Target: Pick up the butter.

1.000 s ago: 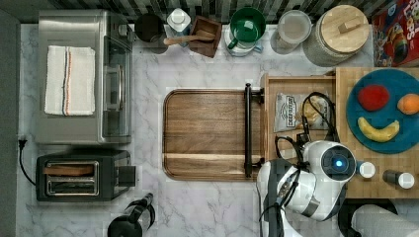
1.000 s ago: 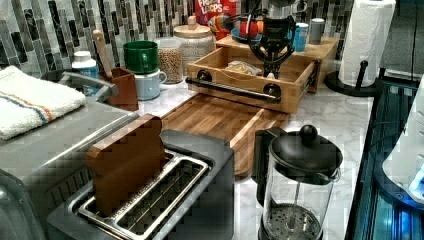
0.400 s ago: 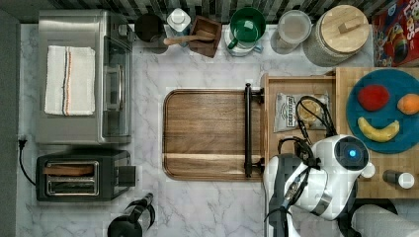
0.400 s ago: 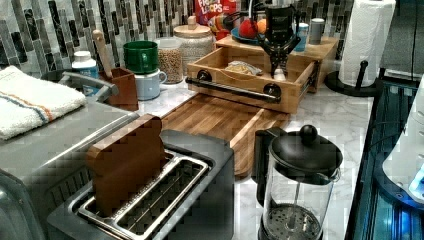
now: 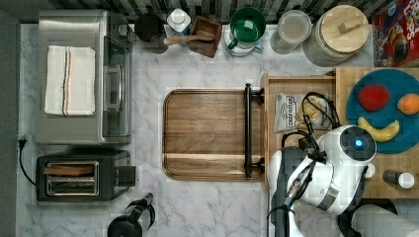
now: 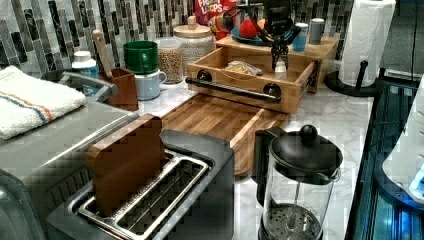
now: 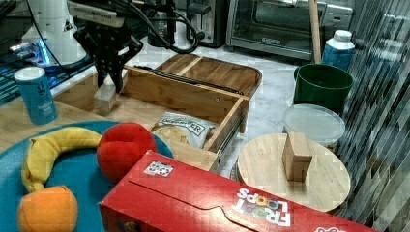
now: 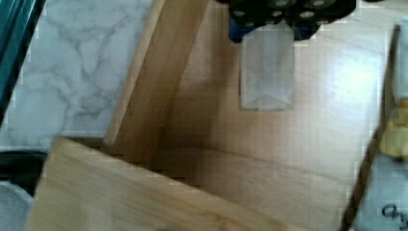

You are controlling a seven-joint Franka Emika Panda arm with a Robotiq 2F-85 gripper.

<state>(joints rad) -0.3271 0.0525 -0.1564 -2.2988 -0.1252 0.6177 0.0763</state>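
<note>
The black tool (image 7: pixel 109 77) is grasping the pale cream rectangular butter stick (image 7: pixel 105 96) inside the wooden tray (image 7: pixel 191 96); the next move is likely a straight vertical lift.

Tray (image 7: pixel 193 99) is open on top. Its walls box in the butter (image 7: pixel 105 95); snack bag (image 7: pixel 181 128) lies well apart w/ bare floor between. Blue can (image 7: pixel 35 94) stands just outside the wall.
</note>
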